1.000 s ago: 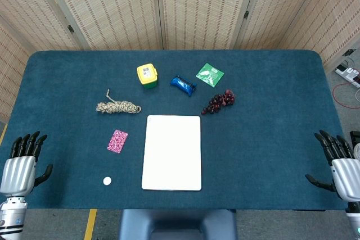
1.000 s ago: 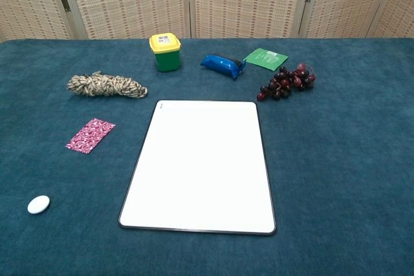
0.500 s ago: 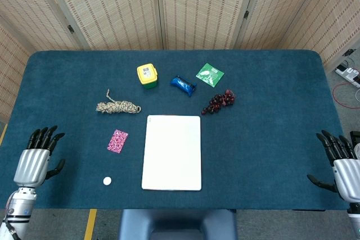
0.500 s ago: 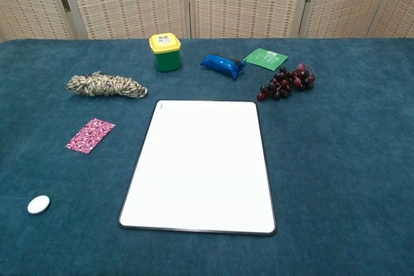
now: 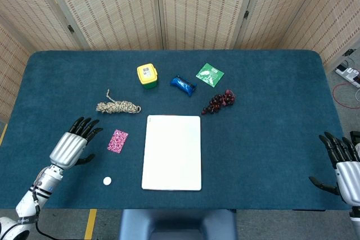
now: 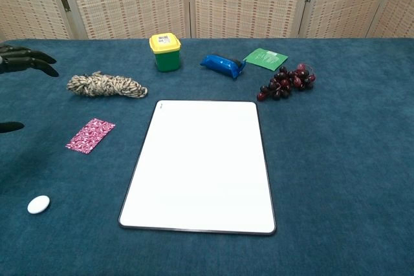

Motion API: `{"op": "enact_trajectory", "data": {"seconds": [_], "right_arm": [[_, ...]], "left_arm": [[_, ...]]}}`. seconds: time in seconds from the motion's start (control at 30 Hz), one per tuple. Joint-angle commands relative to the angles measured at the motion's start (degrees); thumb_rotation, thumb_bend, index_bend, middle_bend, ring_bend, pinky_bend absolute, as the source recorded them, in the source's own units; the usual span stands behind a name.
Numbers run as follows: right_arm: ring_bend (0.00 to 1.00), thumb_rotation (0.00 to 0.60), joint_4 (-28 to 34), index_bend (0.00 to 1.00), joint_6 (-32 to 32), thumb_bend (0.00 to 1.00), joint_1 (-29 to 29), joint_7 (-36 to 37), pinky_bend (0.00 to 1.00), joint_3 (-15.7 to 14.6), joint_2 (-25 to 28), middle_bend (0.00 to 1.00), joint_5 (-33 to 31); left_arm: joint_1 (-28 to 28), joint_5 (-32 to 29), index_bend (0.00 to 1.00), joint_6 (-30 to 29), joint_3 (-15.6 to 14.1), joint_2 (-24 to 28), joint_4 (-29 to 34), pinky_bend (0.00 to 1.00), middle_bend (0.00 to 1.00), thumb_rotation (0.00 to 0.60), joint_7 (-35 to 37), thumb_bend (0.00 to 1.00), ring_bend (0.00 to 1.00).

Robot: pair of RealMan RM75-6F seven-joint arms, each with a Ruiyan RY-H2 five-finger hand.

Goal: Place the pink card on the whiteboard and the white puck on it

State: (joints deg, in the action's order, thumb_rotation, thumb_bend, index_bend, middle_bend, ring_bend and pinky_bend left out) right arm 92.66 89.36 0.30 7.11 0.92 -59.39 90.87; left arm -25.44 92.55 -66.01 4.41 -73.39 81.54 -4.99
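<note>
The pink patterned card [image 5: 117,141] [image 6: 90,135] lies flat on the blue cloth, left of the whiteboard [image 5: 172,152] [image 6: 201,163]. A small white puck [image 5: 107,181] [image 6: 38,204] sits nearer the front edge, below the card. My left hand [image 5: 75,141] [image 6: 24,61] hovers open just left of the card, fingers spread and pointing toward the rope, holding nothing. At the table's right front corner my right hand [image 5: 343,161] stays open and empty; the chest view does not show it.
Behind the whiteboard lie a coiled rope [image 5: 117,106], a yellow-lidded green tub [image 5: 147,76], a blue packet [image 5: 183,84], a green sachet [image 5: 210,74] and a bunch of dark grapes [image 5: 218,102]. Folding screens stand beyond the table's far edge.
My left hand has come in from the table's left front edge, moving right and forward to just beside the pink card. The right hand has barely shifted.
</note>
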Motion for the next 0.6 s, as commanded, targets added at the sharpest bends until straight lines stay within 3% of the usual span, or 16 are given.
{"op": "enact_trajectory", "data": {"seconds": [0.03,0.27,0.6], "right_arm": [[0.09,0.6,0.02,0.04,-0.06,0.11,0.05,0.0,0.0,0.01,0.01,0.08,0.05],[0.09,0.6,-0.42,0.04,-0.19,0.11,0.09,0.43,0.0,0.02,-0.27,0.08,0.05],[0.09,0.6,-0.85,0.04,0.09,0.11,-0.38,0.72,0.0,0.0,-0.36,0.08,-0.41]], "left_arm": [[-2.68,0.62,0.18,3.08,-0.15,-0.19,-1.13,0.0,0.11,0.6,-1.79,0.29,0.05],[-8.05,-1.1,0.13,10.72,0.45,-0.71,-1.8,0.0,0.1,0.6,-5.5,0.26,0.01],[-12.95,-4.76,0.14,18.09,0.28,-2.92,-3.26,0.0,0.08,0.6,-9.78,0.25,0.0]]}}
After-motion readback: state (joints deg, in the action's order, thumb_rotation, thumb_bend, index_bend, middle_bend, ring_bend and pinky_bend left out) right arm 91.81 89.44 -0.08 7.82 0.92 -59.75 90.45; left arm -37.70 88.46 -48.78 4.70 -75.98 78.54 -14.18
